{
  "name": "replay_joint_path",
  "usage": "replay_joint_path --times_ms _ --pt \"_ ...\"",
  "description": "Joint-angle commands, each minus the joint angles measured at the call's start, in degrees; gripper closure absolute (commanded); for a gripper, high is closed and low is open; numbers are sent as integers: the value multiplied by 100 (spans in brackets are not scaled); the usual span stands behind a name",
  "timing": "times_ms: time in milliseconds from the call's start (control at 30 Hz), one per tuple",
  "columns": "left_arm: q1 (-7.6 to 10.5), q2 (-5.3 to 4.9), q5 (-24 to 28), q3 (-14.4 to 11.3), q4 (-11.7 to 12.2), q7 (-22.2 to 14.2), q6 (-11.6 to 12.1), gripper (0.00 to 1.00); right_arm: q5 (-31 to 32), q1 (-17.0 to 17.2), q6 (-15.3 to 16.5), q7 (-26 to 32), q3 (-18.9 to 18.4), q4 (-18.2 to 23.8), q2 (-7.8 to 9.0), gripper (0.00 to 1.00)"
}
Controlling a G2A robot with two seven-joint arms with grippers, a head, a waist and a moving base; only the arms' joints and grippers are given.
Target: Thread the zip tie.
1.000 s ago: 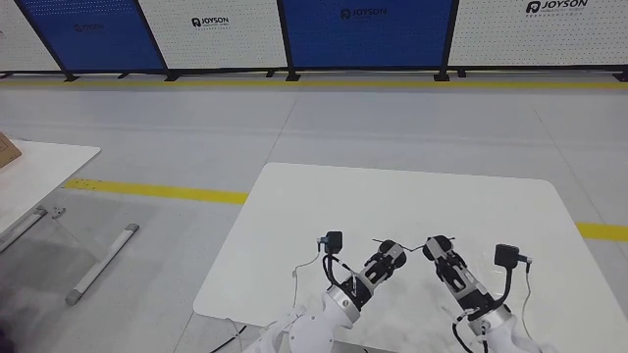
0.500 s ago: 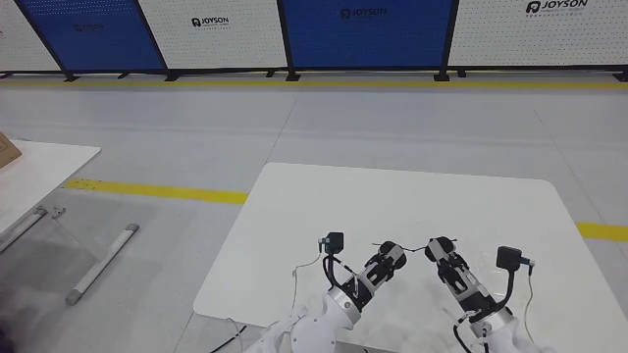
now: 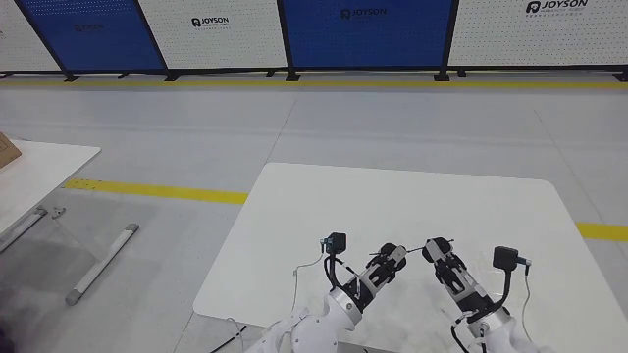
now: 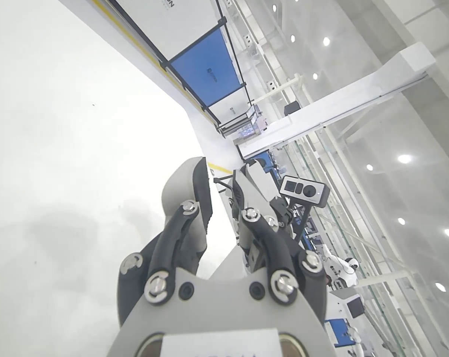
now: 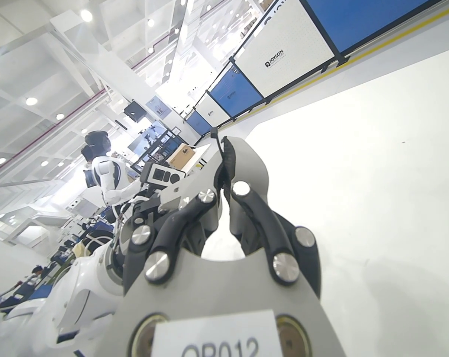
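We see the right claw (image 5: 224, 144) pressed shut on the zip tie (image 5: 215, 138), a thin black strip pinched between its dark pads, with a short end poking out just past the fingertips. Facing it, tip towards tip and near, the left claw (image 4: 222, 185) holds its two fingers partly apart, and pale tabletop shows through the gap. A fine black strand crosses just beyond those fingertips, but we cannot tell whether it touches either pad or whether this claw has any hold on it. From above we make out a thin dark line bridging the short space between the two claws. Beneath both claws lies the white table (image 5: 358, 157), and they hover over the edge of it nearest the robot, with most of its surface stretching away ahead of them. Farther out beyond the table's far edge runs grey floor with a yellow line (image 3: 157, 192), and well past that stands a row of blue and white perforated panels (image 3: 368, 20). Off to the left claw's outer side, well apart, sits the corner of a second white table (image 3: 39, 172).
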State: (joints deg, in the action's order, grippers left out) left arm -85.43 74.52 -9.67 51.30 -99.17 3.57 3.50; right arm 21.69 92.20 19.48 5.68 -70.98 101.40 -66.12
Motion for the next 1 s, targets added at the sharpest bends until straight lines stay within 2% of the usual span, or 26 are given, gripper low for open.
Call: replay_joint_path --times_ms 0,67,100,167,967 --pt "14 6 -25 -20 8 9 -20 85 12 5 0 5 1 12 -4 100" --pt "22 12 -29 -31 13 24 -38 87 16 11 0 7 -1 20 -7 100" --pt "25 16 -31 -36 15 33 -47 94 15 17 0 5 -4 29 -9 100" --pt "28 20 -27 -39 17 53 -54 100 9 30 0 -5 -15 42 -11 100" --pt "2 41 -167 -72 -9 50 12 100 127 24 -93 258 -11 89 -37 100"
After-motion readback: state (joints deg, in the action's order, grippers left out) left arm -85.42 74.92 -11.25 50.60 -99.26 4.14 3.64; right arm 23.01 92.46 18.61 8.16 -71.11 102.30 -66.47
